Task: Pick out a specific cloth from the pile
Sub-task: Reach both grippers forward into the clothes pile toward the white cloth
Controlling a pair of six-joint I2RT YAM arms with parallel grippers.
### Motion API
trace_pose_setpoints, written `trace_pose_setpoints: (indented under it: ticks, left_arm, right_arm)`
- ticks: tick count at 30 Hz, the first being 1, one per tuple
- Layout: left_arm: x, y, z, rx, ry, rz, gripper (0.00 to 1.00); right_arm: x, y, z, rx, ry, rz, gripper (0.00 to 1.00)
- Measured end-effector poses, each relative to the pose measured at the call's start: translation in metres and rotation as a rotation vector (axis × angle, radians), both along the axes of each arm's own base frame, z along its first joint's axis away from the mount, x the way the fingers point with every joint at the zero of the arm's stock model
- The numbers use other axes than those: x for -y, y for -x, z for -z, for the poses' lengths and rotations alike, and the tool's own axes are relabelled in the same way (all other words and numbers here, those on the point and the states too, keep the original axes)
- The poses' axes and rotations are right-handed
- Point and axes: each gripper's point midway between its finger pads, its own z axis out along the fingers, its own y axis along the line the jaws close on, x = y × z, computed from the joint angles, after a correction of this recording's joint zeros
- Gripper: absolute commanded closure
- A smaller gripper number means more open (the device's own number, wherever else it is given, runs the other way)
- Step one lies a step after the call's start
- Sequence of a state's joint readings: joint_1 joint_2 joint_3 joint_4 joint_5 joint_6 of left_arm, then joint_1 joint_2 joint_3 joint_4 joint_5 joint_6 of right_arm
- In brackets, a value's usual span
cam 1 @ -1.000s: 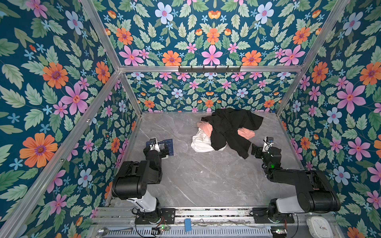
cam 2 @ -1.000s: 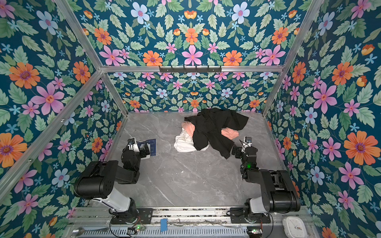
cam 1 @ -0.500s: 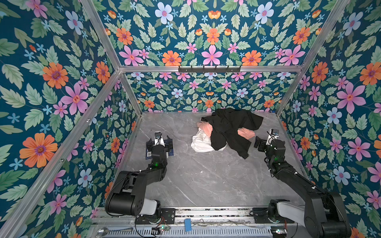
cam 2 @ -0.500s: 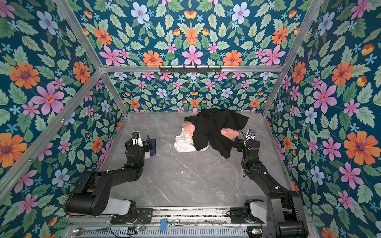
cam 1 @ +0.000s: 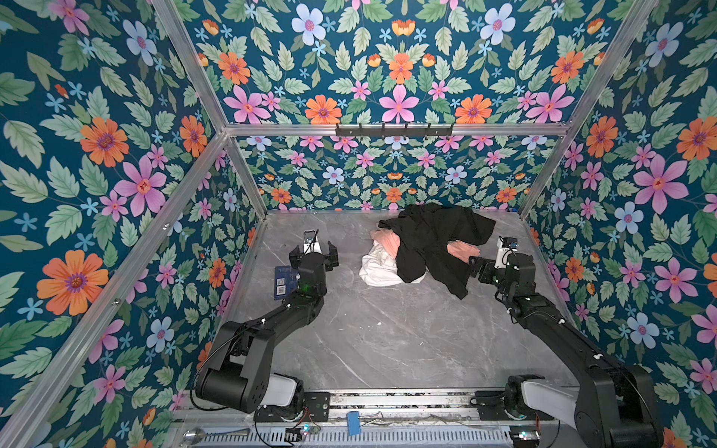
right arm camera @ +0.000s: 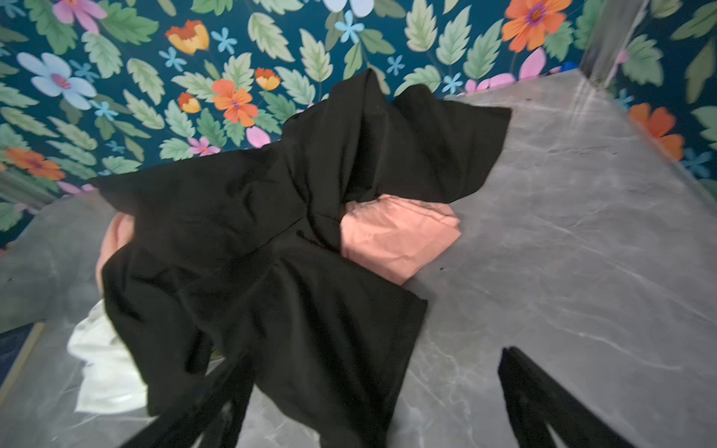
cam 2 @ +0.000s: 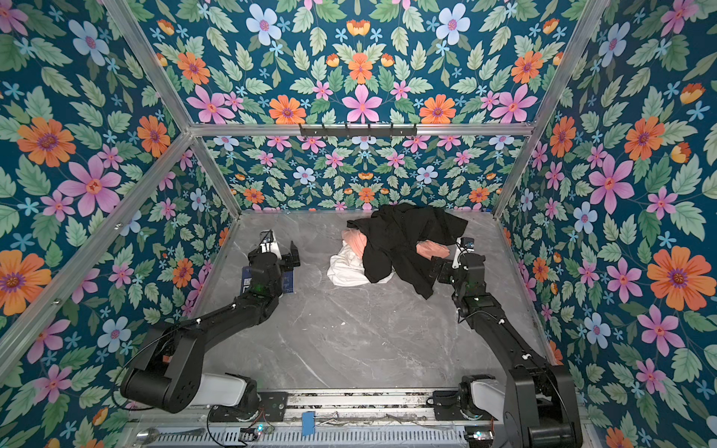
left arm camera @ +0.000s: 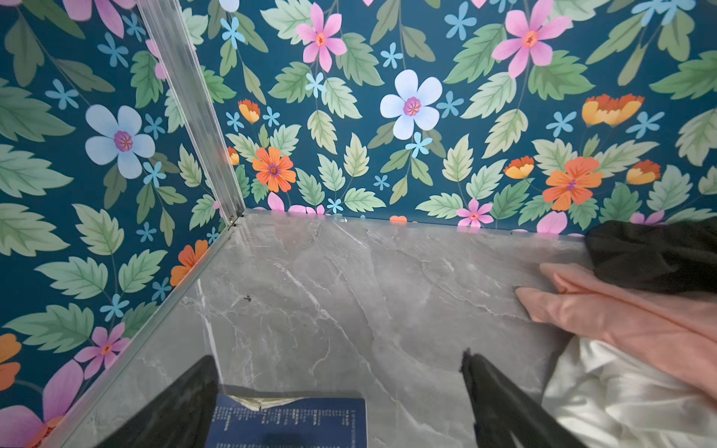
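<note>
Both arms have just reached out toward pile (cam 1: 430,236); left gripper (cam 1: 313,252) and right gripper (cam 1: 481,265) jaws spread, empty; white cloth (cam 1: 378,267) untouched.

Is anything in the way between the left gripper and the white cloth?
Nothing visible. Only bare table lies between the left gripper and the exposed edge of the white cloth. The black garment and a peach-pink shirt cover the rest of it.

Open across the bare near and left table (cam 1: 388,341), blocked far right of centre by the pile (cam 2: 392,248), with black garment (cam 1: 434,240) draped over the cloth (cam 1: 378,267) save its left near side, and blue card (cam 1: 282,281) lying flat beside the left wall (cam 1: 232,271).
</note>
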State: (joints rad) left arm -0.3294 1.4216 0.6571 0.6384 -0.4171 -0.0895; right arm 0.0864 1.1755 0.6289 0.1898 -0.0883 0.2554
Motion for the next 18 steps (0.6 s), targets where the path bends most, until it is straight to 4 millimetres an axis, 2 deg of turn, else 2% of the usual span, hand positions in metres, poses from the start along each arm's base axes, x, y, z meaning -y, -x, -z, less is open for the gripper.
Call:
trace_pose_setpoints:
  ticks: [5, 9, 14, 16, 18]
  left_arm:
    - [0.031, -0.005, 0.018, -0.087, 0.061, 0.092, 0.0]
    - [0.048, -0.01, 0.025, -0.134, 0.121, 0.144, 0.01]
    - [0.07, -0.016, 0.036, -0.206, 0.167, 0.222, 0.0]
    - [0.077, -0.018, 0.04, -0.236, 0.187, 0.241, 0.07]
    - [0.082, -0.021, 0.042, -0.26, 0.194, 0.256, 0.09]
  right_arm:
    - [-0.037, 0.001, 0.005, -0.041, -0.035, -0.128, 0.01]
    - [-0.043, 0.0, 0.013, -0.093, -0.061, -0.141, 0.01]
    - [-0.059, 0.001, 0.019, -0.125, -0.084, -0.204, 0.01]
    - [-0.064, 0.001, 0.02, -0.132, -0.091, -0.226, 0.01]
    - [-0.07, -0.001, 0.019, -0.136, -0.092, -0.24, 0.01]
